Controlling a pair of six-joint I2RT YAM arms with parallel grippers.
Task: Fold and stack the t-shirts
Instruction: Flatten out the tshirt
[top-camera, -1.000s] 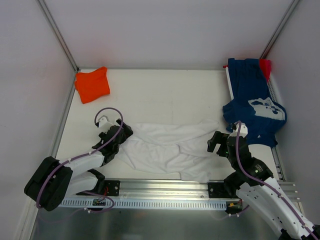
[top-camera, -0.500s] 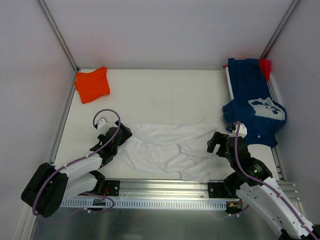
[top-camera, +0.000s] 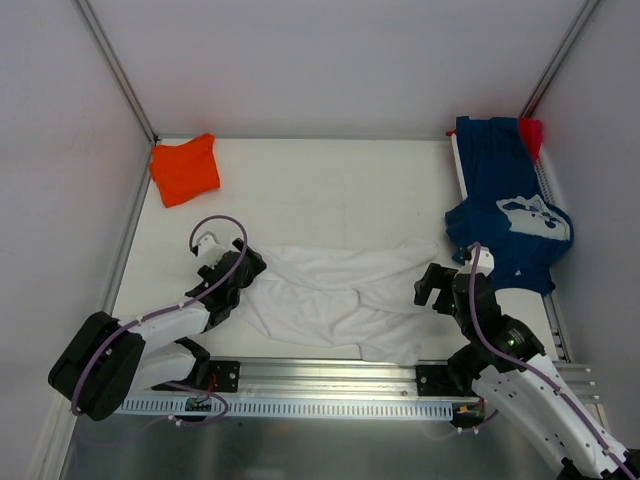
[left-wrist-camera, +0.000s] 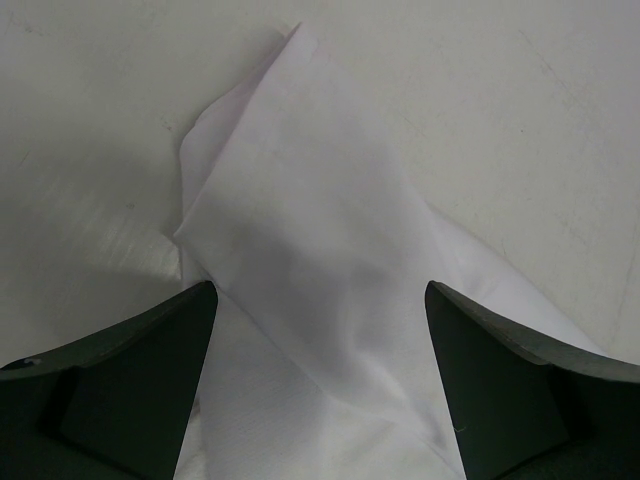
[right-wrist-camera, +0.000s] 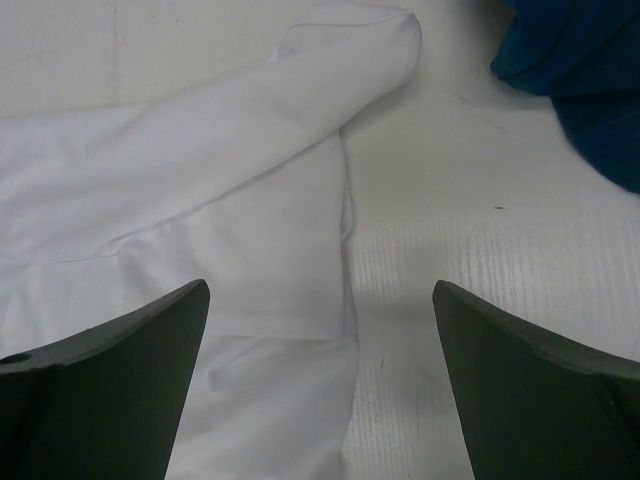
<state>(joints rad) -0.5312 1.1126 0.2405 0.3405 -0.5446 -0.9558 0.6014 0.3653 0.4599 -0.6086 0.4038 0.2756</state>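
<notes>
Two sets of jaws gape empty: left gripper (top-camera: 244, 271) over the left sleeve of the white t-shirt (top-camera: 335, 298), right gripper (top-camera: 431, 286) at its right end — the crumpled shirt's long axis runs straight between them; orange t-shirt (top-camera: 184, 168) and navy t-shirt (top-camera: 505, 205) lie beyond

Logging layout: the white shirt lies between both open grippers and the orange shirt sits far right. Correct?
No. The top external view shows the orange shirt far left; the white shirt lies between the open left gripper and right gripper.

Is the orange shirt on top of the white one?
No, the orange shirt lies in the far left corner, apart from the white shirt.
</notes>
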